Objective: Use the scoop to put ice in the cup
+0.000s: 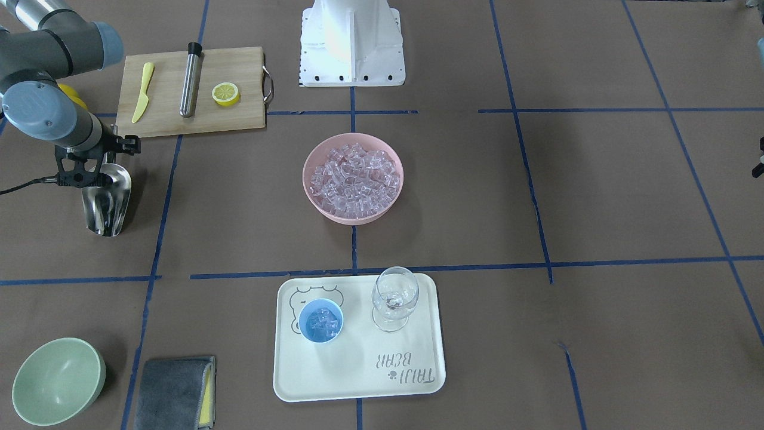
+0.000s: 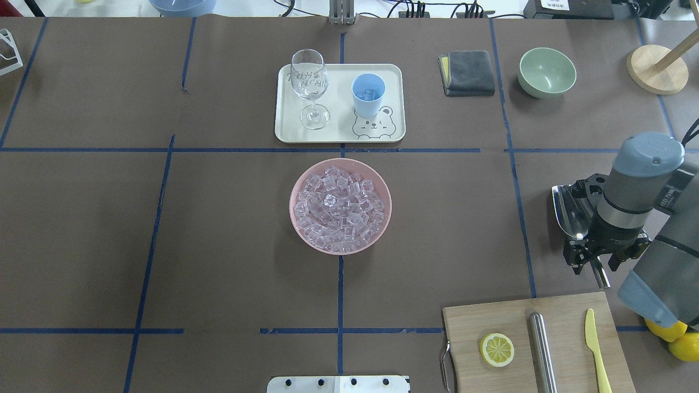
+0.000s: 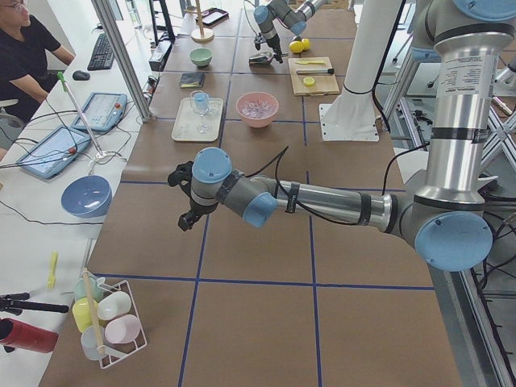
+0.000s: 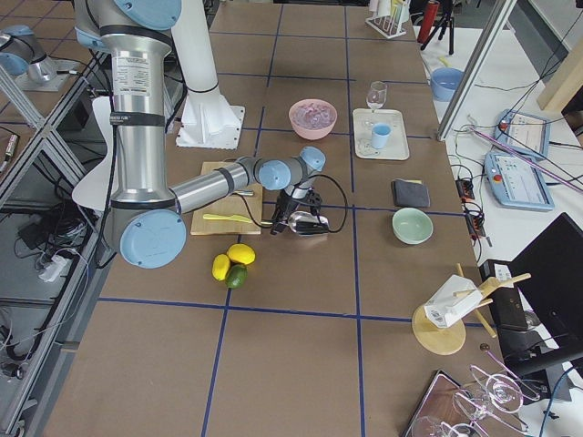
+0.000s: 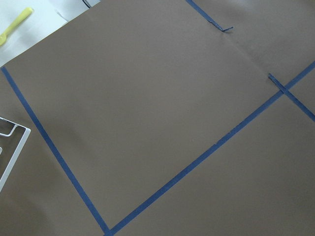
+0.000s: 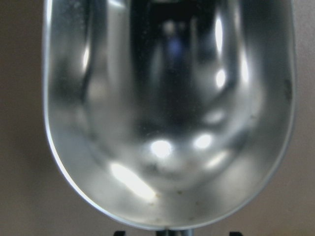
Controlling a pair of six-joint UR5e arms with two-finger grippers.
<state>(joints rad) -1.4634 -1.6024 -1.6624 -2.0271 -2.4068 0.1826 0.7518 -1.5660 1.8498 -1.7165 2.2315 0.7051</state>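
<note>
Cup point(image 2: 368, 95) on tray already holds a few cubes, so task prob. near done. Most ice point(image 2: 339, 206) sits in pink bowl. Scoop point(image 2: 568, 210) empty, low by cutting board. R gripper point(image 2: 596, 255) fingers straddle its handle, clamp unclear. L gripper point(image 3: 184, 197) far off, fingers unclear.

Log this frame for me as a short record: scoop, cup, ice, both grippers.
scoop: empty, beside the cutting board
cup: upright on the tray
ice: heaped in the pink bowl; some cubes in the cup
right gripper: at the scoop's handle; grip unclear
left gripper: over bare table, far from the task things; state unclear
</note>
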